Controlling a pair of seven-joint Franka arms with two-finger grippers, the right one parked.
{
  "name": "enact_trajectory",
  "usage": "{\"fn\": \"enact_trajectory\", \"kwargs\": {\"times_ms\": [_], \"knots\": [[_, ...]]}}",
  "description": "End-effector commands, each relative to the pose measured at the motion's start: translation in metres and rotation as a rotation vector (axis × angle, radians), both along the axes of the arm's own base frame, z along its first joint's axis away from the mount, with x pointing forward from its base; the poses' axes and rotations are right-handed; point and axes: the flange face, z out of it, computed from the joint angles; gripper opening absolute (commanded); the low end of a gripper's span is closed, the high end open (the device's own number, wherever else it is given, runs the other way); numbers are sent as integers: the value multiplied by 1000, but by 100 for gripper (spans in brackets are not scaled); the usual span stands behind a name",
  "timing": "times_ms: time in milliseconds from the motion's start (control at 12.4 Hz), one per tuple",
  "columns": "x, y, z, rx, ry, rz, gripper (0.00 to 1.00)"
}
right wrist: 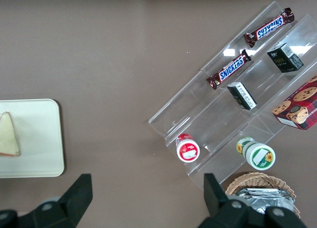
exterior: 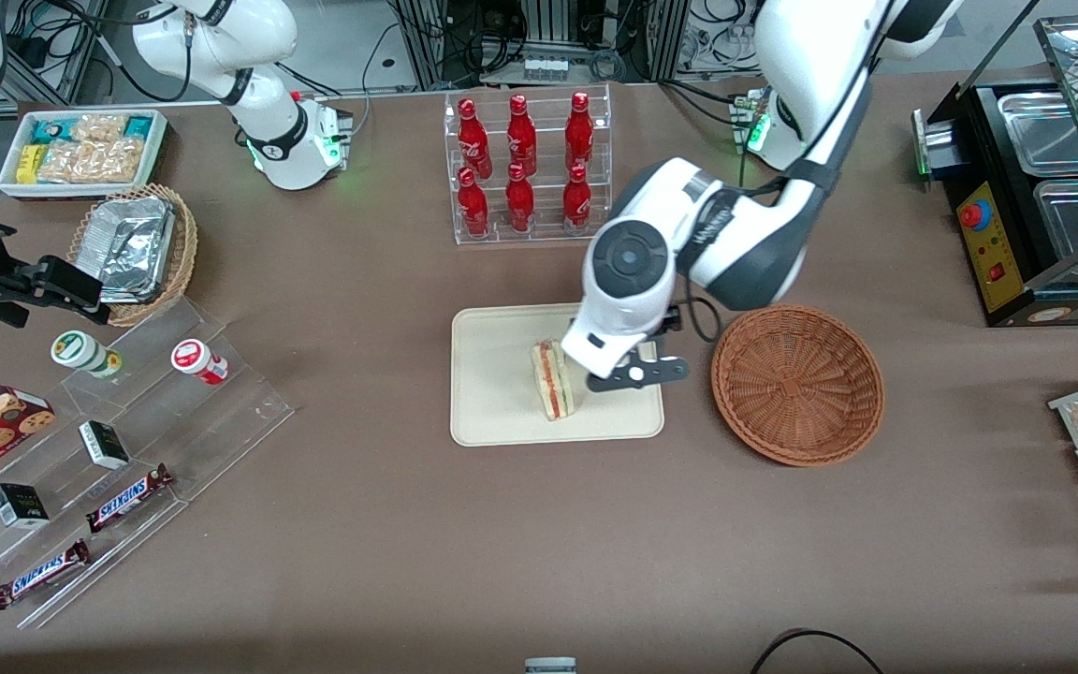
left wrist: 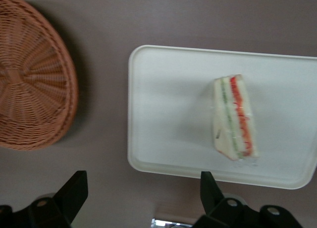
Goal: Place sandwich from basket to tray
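The sandwich (exterior: 552, 379) (left wrist: 235, 116) (right wrist: 7, 134) lies on the cream tray (exterior: 502, 374) (left wrist: 168, 114) (right wrist: 34, 139), its red and green filling stripe facing up. The reddish-brown wicker basket (exterior: 796, 384) (left wrist: 29, 79) stands beside the tray, toward the working arm's end, with nothing in it. My left gripper (exterior: 637, 372) (left wrist: 141, 193) hangs above the tray's edge nearest the basket, apart from the sandwich. It is open, and only bare table, the tray rim and the edge of the clear bottle rack show between its black fingers (left wrist: 74, 188).
A clear rack of red bottles (exterior: 525, 164) stands farther from the camera than the tray. A black heated case (exterior: 1035, 187) is at the working arm's end. Toward the parked arm's end are stepped clear shelves with snacks (exterior: 127, 421), a foil-filled basket (exterior: 137, 248) and a white bin (exterior: 80, 150).
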Motion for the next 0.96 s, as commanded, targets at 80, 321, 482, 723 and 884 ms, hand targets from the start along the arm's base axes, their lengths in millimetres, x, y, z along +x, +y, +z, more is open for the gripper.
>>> {"fn": "enact_trajectory", "kwargs": {"times_ms": [80, 321, 482, 723, 884], "knots": [[11, 85, 16, 70, 34, -96, 100], [16, 159, 29, 46, 63, -135, 100], [18, 202, 42, 11, 73, -161, 100], [1, 237, 58, -3, 80, -189, 100], [-10, 258, 76, -17, 89, -248, 100]]}}
